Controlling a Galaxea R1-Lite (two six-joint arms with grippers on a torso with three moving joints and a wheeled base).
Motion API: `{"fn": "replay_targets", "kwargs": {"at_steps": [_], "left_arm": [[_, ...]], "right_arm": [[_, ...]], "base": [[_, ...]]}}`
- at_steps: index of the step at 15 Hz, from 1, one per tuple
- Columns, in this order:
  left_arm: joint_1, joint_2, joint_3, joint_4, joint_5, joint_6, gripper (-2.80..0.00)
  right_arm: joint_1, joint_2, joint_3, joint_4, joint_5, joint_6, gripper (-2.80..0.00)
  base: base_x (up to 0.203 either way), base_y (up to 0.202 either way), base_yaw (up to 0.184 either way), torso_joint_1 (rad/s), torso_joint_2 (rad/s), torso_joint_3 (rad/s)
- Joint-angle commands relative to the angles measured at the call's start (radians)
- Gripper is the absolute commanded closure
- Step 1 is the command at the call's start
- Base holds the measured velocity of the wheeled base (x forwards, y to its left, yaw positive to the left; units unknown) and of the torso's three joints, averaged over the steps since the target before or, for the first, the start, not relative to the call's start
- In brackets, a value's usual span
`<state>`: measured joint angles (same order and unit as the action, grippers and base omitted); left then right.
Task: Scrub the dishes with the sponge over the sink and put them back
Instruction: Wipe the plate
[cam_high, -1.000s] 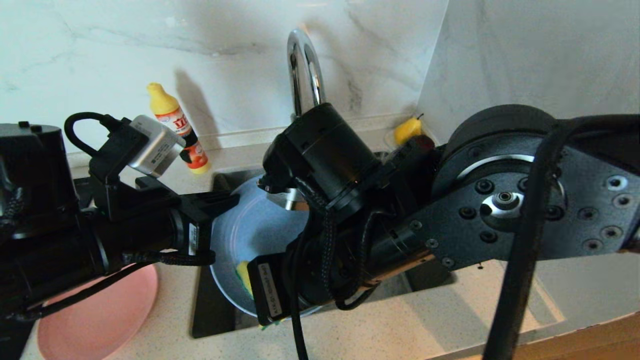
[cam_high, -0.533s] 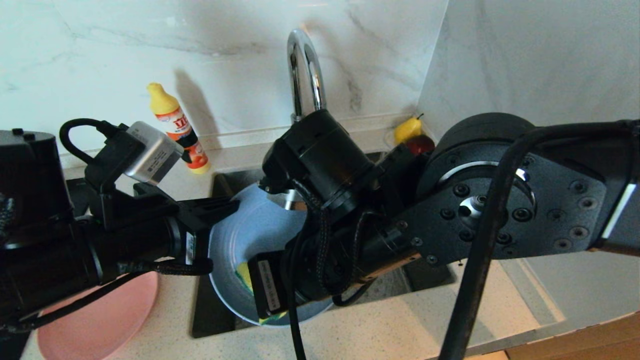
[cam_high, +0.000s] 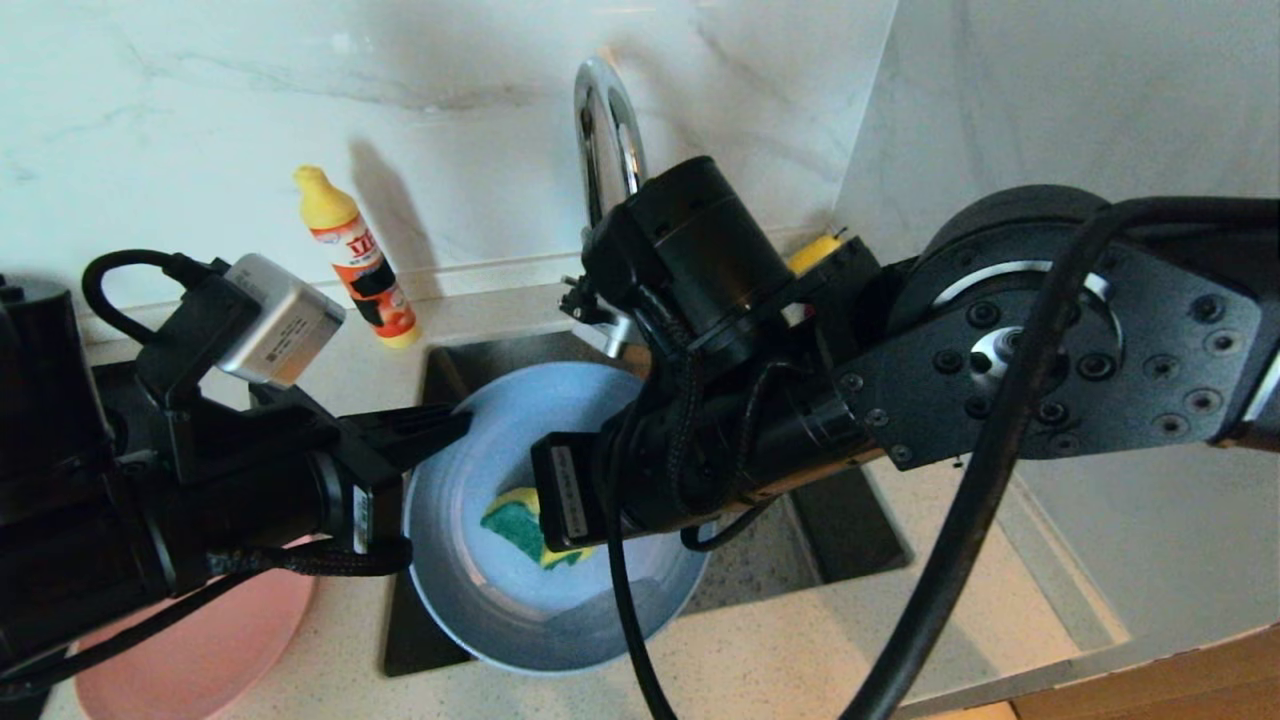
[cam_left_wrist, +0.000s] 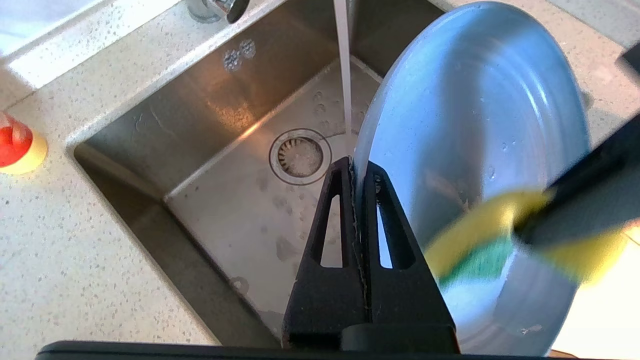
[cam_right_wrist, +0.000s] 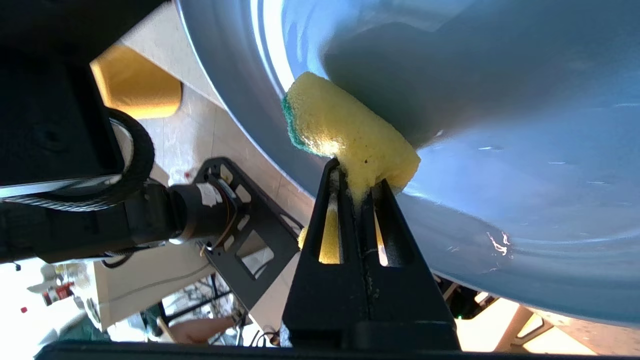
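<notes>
Over the sink (cam_left_wrist: 210, 150), the right gripper (cam_right_wrist: 356, 172), clamped tight on the sponge (cam_right_wrist: 345, 130), presses it against the blue plate (cam_high: 470, 500), whose rim the left gripper (cam_left_wrist: 356, 167) pinches. Scrubbing is evidently in hand; the next stroke calls for sweeping across the plate's unscrubbed face. Tilted, that face points toward the right arm. A pink plate (cam_high: 220, 650) waits on the tabletop (cam_high: 800, 660).

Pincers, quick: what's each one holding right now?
Left pincer: shut on the blue plate rim.
Right pincer: shut on the sponge.
</notes>
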<state>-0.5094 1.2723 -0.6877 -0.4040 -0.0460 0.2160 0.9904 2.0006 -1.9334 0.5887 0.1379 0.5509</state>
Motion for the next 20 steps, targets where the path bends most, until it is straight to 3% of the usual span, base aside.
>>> {"fn": "replay_targets", "kwargs": {"at_steps": [1, 11, 20], "left_arm": [[0.0, -0.004, 0.011, -0.002, 0.0, 0.0, 0.0], [0.0, -0.013, 0.0, -0.004, 0.0, -0.005, 0.0], [0.002, -0.005, -0.037, -0.004, 0.001, -0.026, 0.0]], "right_arm": [[-0.018, -0.034, 0.001, 0.005, 0.0, 0.003, 0.0], [-0.08, -0.103, 0.02, 0.126, 0.002, 0.003, 0.0], [-0.017, -0.057, 0.09, 0.131, 0.0, -0.003, 0.0]], "base": [[0.0, 0.0, 0.0, 0.0, 0.0, 0.0], [0.0, 0.0, 0.0, 0.0, 0.0, 0.0], [0.0, 0.0, 0.0, 0.0, 0.0, 0.0]]}}
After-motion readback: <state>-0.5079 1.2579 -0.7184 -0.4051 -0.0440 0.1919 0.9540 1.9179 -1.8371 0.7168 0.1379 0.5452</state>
